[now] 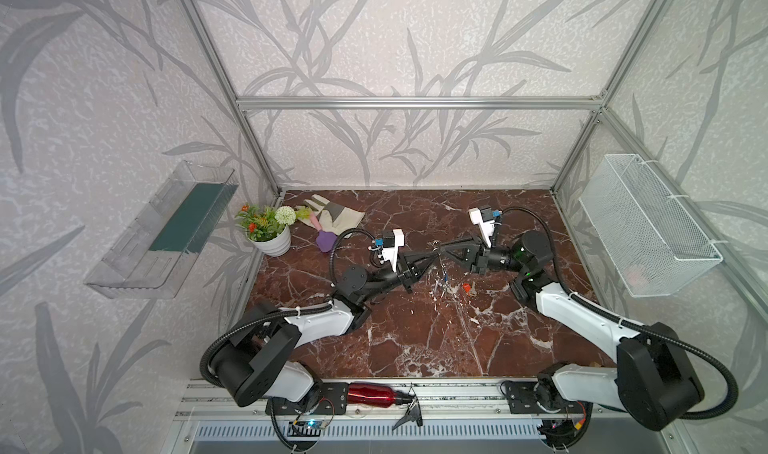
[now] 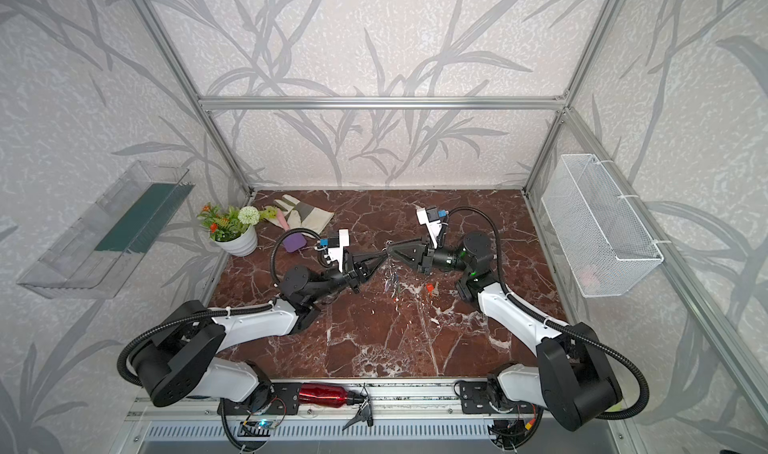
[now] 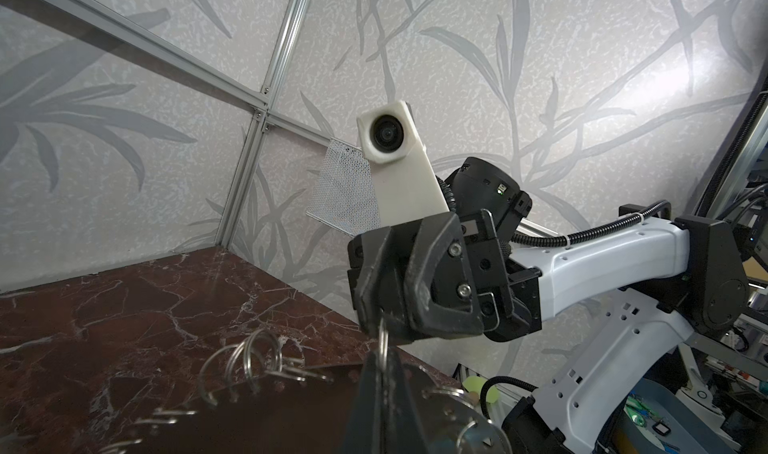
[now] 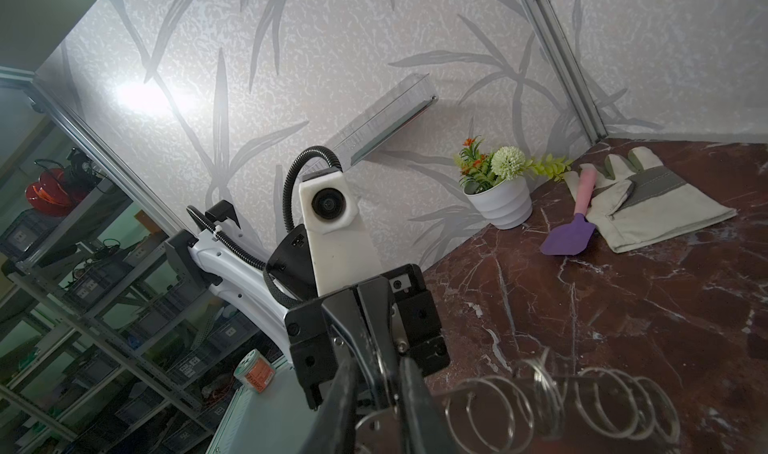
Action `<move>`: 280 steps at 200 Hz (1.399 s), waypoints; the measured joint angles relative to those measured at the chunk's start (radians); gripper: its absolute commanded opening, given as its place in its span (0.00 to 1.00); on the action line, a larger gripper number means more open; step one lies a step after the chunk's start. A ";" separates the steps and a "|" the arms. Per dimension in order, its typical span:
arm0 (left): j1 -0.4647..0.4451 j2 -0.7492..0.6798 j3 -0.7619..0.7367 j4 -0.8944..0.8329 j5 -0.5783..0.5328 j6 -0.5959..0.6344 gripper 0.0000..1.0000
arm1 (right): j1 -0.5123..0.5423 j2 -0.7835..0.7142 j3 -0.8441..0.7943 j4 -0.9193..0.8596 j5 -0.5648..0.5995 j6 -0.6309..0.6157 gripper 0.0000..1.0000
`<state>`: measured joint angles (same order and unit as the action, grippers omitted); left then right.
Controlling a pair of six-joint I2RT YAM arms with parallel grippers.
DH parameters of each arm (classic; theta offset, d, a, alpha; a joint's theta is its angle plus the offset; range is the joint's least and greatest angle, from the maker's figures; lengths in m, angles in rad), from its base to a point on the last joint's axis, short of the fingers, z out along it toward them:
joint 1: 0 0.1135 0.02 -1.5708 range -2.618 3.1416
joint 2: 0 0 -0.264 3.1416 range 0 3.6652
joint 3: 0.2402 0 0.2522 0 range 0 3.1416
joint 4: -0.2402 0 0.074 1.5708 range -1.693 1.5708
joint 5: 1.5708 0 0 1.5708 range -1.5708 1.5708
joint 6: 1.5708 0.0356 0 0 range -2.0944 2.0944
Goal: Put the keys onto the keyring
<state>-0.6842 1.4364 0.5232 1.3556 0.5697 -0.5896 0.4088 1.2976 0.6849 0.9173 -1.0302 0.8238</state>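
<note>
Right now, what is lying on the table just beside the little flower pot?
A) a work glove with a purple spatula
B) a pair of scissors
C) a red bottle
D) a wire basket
A: a pale glove lies on the table next to the flower pot, and the pink handle of a purple spatula rests across its fingers.

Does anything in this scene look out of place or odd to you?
Yes: a shiny red metal bottle lies on its side on the aluminium front rail, off the brown marble table, with a black clip beside it.
</note>
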 measured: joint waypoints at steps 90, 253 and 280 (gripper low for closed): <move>0.000 0.000 0.000 0.000 -0.019 -0.005 0.00 | 0.006 0.008 -0.006 0.005 0.000 0.010 0.17; 0.031 -0.019 -0.028 -0.008 -0.018 -0.050 0.08 | 0.017 0.048 -0.007 0.003 0.011 -0.037 0.00; 0.061 -0.080 -0.054 -0.071 -0.014 -0.064 0.24 | 0.023 0.017 0.006 -0.122 0.011 -0.113 0.00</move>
<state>-0.6231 1.3563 0.4694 1.2846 0.5556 -0.6533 0.4313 1.3144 0.6910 0.7948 -1.0195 0.7109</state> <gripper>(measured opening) 0.177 0.048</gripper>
